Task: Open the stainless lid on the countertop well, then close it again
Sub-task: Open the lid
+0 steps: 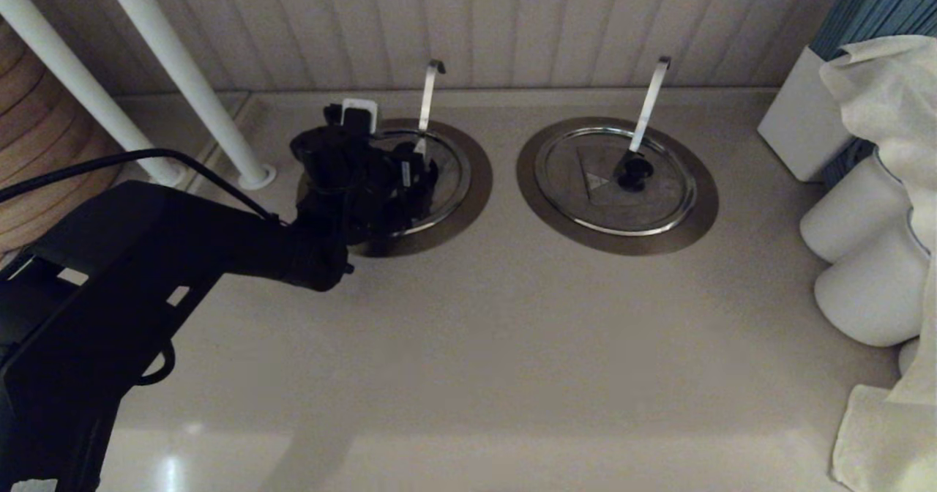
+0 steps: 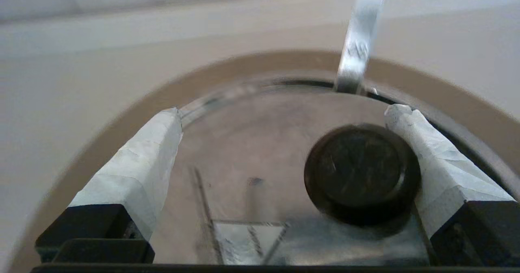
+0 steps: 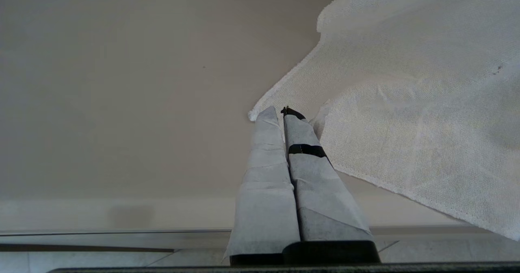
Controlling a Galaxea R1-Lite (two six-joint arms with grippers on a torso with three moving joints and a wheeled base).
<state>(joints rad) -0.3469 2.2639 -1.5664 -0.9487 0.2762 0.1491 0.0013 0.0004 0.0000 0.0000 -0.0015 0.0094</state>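
The stainless lid (image 1: pixel 448 173) lies on the left countertop well, whose brushed-steel flange (image 1: pixel 479 188) rings it. A slim hook-tipped handle (image 1: pixel 429 97) rises through the lid's far rim. My left gripper (image 1: pixel 406 177) hangs low over this lid and hides most of it. In the left wrist view that gripper (image 2: pixel 284 110) is open. The lid's black knob (image 2: pixel 359 171) sits between the taped fingers, close against one fingertip (image 2: pixel 406 120) and far from the other. The triangular mark (image 2: pixel 248 240) shows near the palm. My right gripper (image 3: pixel 278 112) is shut and empty, by a white cloth (image 3: pixel 406 102), outside the head view.
A twin lidded well (image 1: pixel 615 177) with a similar slim handle (image 1: pixel 648 104) lies to the right. Two white posts (image 1: pixel 183 75) stand at the back left. A white box (image 1: pixel 798 118), white rolls (image 1: pixel 864 258) and draped cloth (image 1: pixel 886 97) crowd the right edge.
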